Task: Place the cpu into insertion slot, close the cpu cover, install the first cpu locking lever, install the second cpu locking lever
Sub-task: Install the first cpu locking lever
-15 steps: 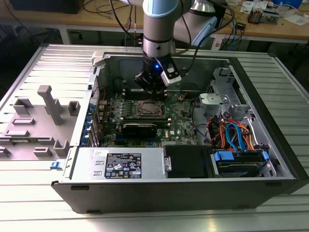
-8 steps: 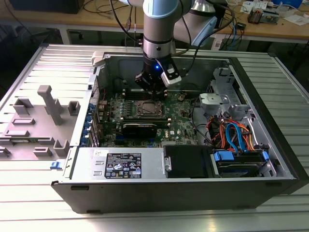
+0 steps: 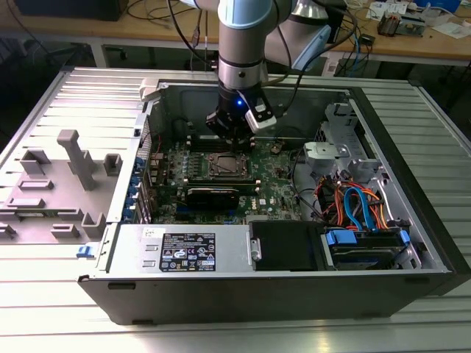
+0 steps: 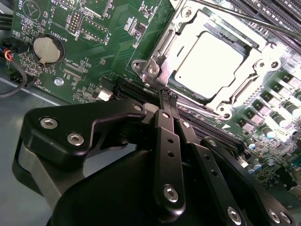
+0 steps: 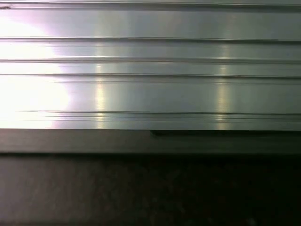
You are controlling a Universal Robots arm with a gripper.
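Judging from the second wrist view, I have the cpu (image 4: 209, 59) seated in the insertion slot (image 4: 157, 59) with the cpu cover (image 4: 256, 61) down around it. A thin locking lever (image 4: 225, 9) runs along the far side; I cannot tell whether either lever is latched. My tool (image 4: 169, 96) hangs just beside the socket's near edge, fingertips pressed together, holding nothing. In the exterior view it sits inside the computer case (image 3: 221, 254).

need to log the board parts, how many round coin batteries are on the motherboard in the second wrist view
1. The coin battery sits on the green motherboard, apart from the cpu in its socket. The gripper covers part of the board, so more may be hidden.
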